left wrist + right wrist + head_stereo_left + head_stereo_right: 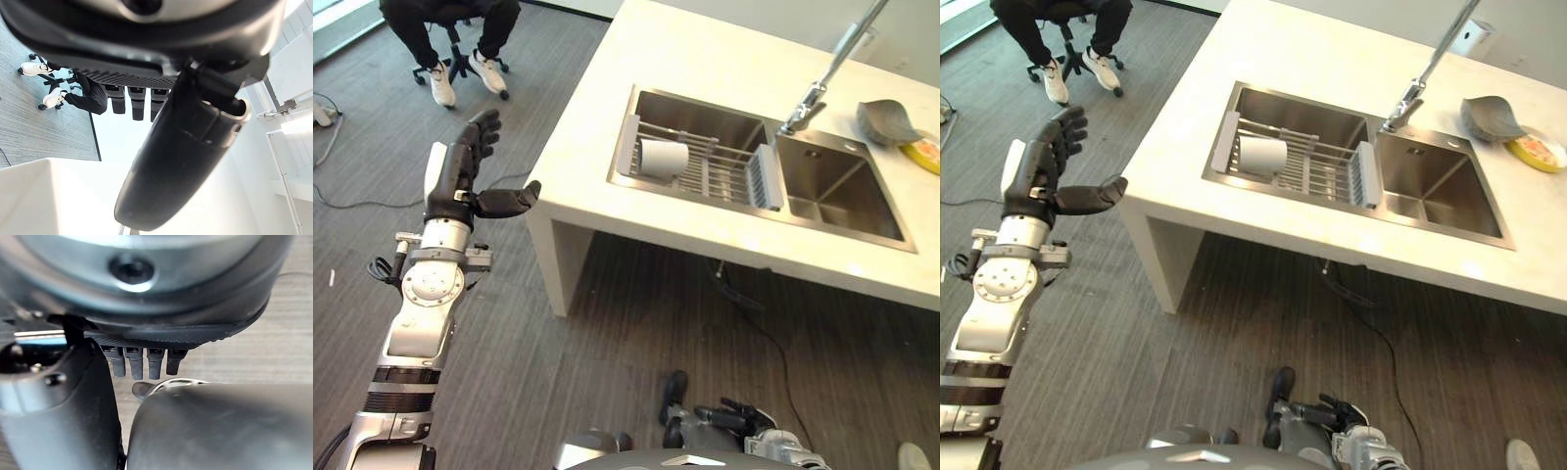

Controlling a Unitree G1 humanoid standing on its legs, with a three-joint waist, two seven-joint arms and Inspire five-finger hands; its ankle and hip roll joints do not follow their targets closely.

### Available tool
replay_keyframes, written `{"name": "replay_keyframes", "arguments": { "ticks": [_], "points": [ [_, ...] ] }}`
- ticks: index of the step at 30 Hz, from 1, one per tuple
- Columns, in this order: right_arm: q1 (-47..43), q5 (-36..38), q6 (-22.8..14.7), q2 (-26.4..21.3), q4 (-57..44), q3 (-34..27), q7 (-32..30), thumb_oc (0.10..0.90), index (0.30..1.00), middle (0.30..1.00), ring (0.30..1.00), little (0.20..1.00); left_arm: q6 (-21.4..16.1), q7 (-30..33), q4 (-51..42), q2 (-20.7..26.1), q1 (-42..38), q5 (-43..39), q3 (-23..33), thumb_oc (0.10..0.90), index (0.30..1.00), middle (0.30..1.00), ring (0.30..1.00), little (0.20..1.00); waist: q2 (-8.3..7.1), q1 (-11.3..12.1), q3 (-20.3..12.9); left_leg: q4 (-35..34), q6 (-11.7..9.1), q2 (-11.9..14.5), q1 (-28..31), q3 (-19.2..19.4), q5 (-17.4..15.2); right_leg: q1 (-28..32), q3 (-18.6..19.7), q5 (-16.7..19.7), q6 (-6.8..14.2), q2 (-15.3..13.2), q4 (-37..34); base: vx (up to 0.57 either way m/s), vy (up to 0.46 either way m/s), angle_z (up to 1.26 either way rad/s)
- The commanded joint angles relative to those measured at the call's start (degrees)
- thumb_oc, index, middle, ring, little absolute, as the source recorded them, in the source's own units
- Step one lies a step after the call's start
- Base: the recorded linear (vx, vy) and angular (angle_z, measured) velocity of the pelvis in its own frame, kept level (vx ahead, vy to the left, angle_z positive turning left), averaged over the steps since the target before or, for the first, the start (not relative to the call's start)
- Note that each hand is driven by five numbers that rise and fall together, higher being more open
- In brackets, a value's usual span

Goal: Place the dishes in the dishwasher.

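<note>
On the counter (597, 117), a white cup (663, 158) lies in the sink rack (705, 162), well apart from the left robot hand (460, 171), fingers spread

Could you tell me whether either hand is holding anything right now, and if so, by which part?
Nothing is held. The left hand is raised beside the counter with fingers straight and empty; the right hand hangs low, also empty. The cup lies untouched in the sink rack.
</note>
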Motion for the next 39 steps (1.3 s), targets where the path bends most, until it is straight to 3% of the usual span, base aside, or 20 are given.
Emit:
{"name": "replay_keyframes", "arguments": {
  "ticks": [1, 4, 5, 8, 12, 15, 18, 19, 20, 22, 25, 26, 28, 33, 36, 39],
  "points": [
    [2.81, -0.31, 1.07, -1.15, 4.47, 1.74, -0.99, 0.8, 0.9, 0.9, 0.9, 0.9, -5.56, -1.63, -8.29, 3.02, -5.48, 1.63, -2.89, 0.8, 0.9, 0.9, 0.9, 0.9, -3.01, 0.71, -3.08, -4.03, -3.92, 9.09, 0.43, -0.33, -4.26, 3.89, 2.5, 2.31, 7.38, -7.54, -0.78, 0.36, -0.149, 0.95],
    [3.86, -0.3, 1.11, -1.75, 5.35, 1.8, -0.97, 0.8, 0.9, 0.9, 0.9, 0.9, -5.1, -3.17, -7.75, 2.82, -5.56, 1.94, -5.07, 0.8, 0.9, 0.9, 0.9, 0.9, -1.65, -0.63, -4.61, -1.78, -6.08, 13.29, 1.47, -1.22, -5.46, 5.25, -0.79, -0.87, 6.29, -5.9, 0.8, 0.36, -0.181, 0.42],
    [3.89, -0.3, 1.09, -1.76, 5.37, 1.76, -0.95, 0.8, 0.9, 0.9, 0.9, 0.9, -5.16, -3.17, -7.64, 2.8, -5.65, 1.95, -5.16, 0.8, 0.9, 0.9, 0.9, 0.9, -1.55, -0.94, -4.71, -1.6, -6.2, 13.46, 1.25, -1.59, -5.59, 5.29, -1.21, -0.99, 6.21, -5.87, 0.83, 0.21, -0.203, 0.31],
    [3.7, -1.13, 1.0, -1.99, 5.25, 3.5, -1.24, 0.8, 0.9, 0.9, 0.9, 0.9, -4.63, -4.51, -7.33, 3.13, -5.64, 2.54, -7.05, 0.8, 0.9, 0.9, 0.9, 0.9, -1.12, -0.6, -5.31, 4.37, -8.37, 16.42, -0.13, -1.43, -3.11, 7.75, -3.6, -3.21, 4.82, -4.26, 0.67, 0.24, -0.228, -0.05],
    [1.69, -0.24, 0.24, -2.97, 2.8, 5.03, -2.54, 0.8, 0.9, 0.9, 0.9, 0.9, -4.02, -4.57, -6.72, 2.91, -6.27, 2.78, -8.63, 0.8, 0.9, 0.9, 0.9, 0.9, -1.61, 0.93, -3.11, 15.99, -8.69, 15.2, -6.2, -2.52, 1.91, 11.93, -4.09, -4.71, 2.87, -2.91, -2.35, 0.16, -0.199, -0.27],
    [0.39, 0.25, 0.13, -3.35, 2.28, 5.31, -3.16, 0.8, 0.9, 0.9, 0.9, 0.9, -3.88, -4.26, -6.64, 2.2, -6.54, 2.93, -8.81, 0.8, 0.9, 0.9, 0.9, 0.9, -1.93, 1.79, -2.6, 13.96, -8.05, 13.83, -8.09, -2.26, 0.64, 12.81, -4.15, -5.1, 2.81, -3.34, -3.76, 0.07, -0.049, -0.12],
    [-0.82, 0.48, -0.16, -3.22, 2.17, 5.72, -3.24, 0.8, 0.9, 0.9, 0.9, 0.9, -4.29, -4.27, -6.72, 1.97, -6.11, 3.34, -8.41, 0.8, 0.9, 0.9, 0.9, 0.9, -2.94, 3.41, -2.04, 10.37, -6.92, 7.78, -11.74, -2.13, -3.04, 14.15, -3.57, -4.77, 2.99, -4.21, -6.04, 0.05, -0.02, 0.04],
    [-1.09, 0.45, -0.36, -3.13, 2.14, 5.91, -3.32, 0.8, 0.9, 0.9, 0.9, 0.9, -4.38, -4.32, -6.73, 2.04, -6.21, 3.25, -8.36, 0.8, 0.9, 0.9, 0.9, 0.9, -2.99, 3.72, -1.68, 9.79, -6.68, 6.02, -13.19, -0.35, -2.99, 14.57, -4.13, -4.53, 3.06, -4.28, -6.62, -0.03, 0.036, -0.31],
    [-1.31, 0.24, -0.58, -2.77, 2.1, 6.31, -3.21, 0.8, 0.9, 0.9, 0.9, 0.9, -4.57, -4.15, -6.55, 1.9, -6.27, 3.49, -8.38, 0.8, 0.9, 0.9, 0.9, 0.9, -2.59, 4.06, -1.45, 8.55, -6.11, 5.61, -13.4, 4.92, -2.73, 14.98, -4.21, -4.33, 3.27, -3.92, -7.28, -0.05, 0.036, -0.33],
    [-1.81, 0.62, 0.11, -5.56, 2.75, 4.9, -2.02, 0.8, 0.9, 0.9, 0.9, 0.9, -4.66, -4.82, -5.2, 2.37, -6.98, 3.58, -8.67, 0.8, 0.9, 0.9, 0.9, 0.9, -2.54, 4.29, -1.88, 7.9, -6.09, 5.72, -13.37, 6.12, -2.54, 15.68, -4.43, -4.49, 3.33, -3.72, -7.52, 0.0, 0.06, -0.33],
    [-2.37, 0.4, 0.08, -5.7, 3.37, 4.31, -2.32, 0.8, 0.9, 0.9, 0.9, 0.9, -4.65, -4.98, -5.2, 2.36, -7.12, 4.05, -8.95, 0.8, 0.9, 0.9, 0.9, 0.9, -2.17, 4.69, -2.23, 5.29, -5.55, 5.59, -11.63, 5.41, -2.34, 16.02, -4.44, -4.64, 3.33, -3.46, -7.11, 0.04, 0.04, -0.24],
    [-2.19, 0.98, 0.24, -5.78, 4.42, 3.32, -1.98, 0.8, 0.9, 0.9, 0.9, 0.9, -4.5, -5.45, -5.01, 2.4, -7.38, 3.95, -10.02, 0.8, 0.9, 0.9, 0.9, 0.9, -1.74, 4.52, -3.04, 0.73, -5.23, 6.75, -9.0, 5.92, -1.09, 16.09, -5.3, -5.25, 3.61, -3.63, -5.62, 0.03, 0.146, -0.14],
    [-2.4, 0.23, 0.99, -6.11, 5.21, 3.2, -1.3, 0.8, 0.9, 0.9, 0.9, 0.9, -4.4, -4.97, -3.28, 2.55, -7.9, 3.78, -10.47, 0.8, 0.9, 0.9, 0.9, 0.9, -1.16, 3.9, -3.16, -1.91, -4.08, 6.75, -6.65, 5.15, -0.47, 13.78, -4.64, -5.68, 4.02, -4.23, -0.28, 0.0, 0.146, -0.06],
    [-1.99, -0.11, 1.58, -6.65, 6.86, 2.35, -0.72, 0.8, 0.9, 0.9, 0.9, 0.9, -4.13, -5.05, -2.6, 2.59, -7.96, 3.67, -10.51, 0.8, 0.9, 0.9, 0.9, 0.9, -1.23, 4.55, -3.2, -3.14, -3.25, 6.99, -4.9, 6.09, -0.55, 13.12, -5.26, -5.93, 4.52, -4.73, 1.38, -0.02, 0.039, -0.31],
    [-2.31, -0.47, 2.21, -7.93, 8.49, 0.32, -0.22, 0.8, 0.9, 0.9, 0.9, 0.9, -3.88, -5.75, -2.87, 3.07, -7.39, 3.89, -10.31, 0.8, 0.9, 0.9, 0.9, 0.9, -0.31, 5.7, -2.73, -3.66, -2.43, 8.32, -3.82, 7.74, -0.77, 10.72, -9.27, -6.4, 7.08, -7.68, 10.49, -0.03, 0.037, -0.32],
    [-2.68, 0.02, 2.23, -8.28, 9.12, -0.39, -0.07, 0.8, 0.9, 0.9, 0.9, 0.9, -3.93, -5.9, -2.92, 3.15, -7.43, 3.58, -10.87, 0.8, 0.9, 0.9, 0.9, 0.9, -0.24, 5.96, -2.11, -3.84, -2.31, 8.59, -3.36, 7.68, -0.7, 10.17, -8.62, -5.57, 8.35, -9.0, 13.87, -0.01, -0.034, -0.19]
  ]
}}
